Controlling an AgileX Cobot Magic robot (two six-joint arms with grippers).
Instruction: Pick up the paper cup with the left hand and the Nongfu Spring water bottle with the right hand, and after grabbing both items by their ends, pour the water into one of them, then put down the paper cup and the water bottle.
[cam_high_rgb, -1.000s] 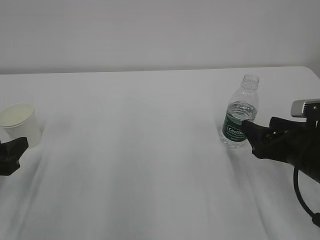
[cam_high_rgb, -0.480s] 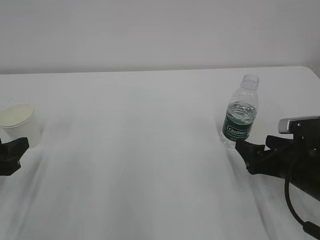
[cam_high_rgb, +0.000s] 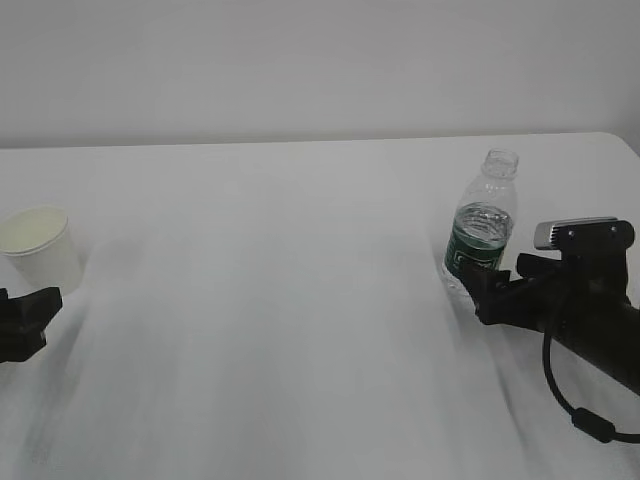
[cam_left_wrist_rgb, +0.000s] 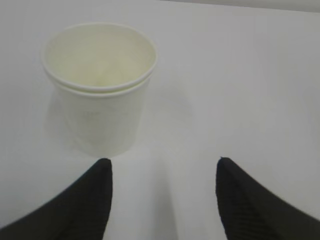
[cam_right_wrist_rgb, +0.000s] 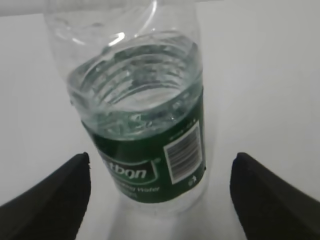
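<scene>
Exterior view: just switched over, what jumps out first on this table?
The clear water bottle with its dark green label stands upright and uncapped at the right, the right gripper open just in front of its base, not gripping it. Far left, the white paper cup stands upright near the table edge. The left gripper waits open in front of it, apart from it.
</scene>
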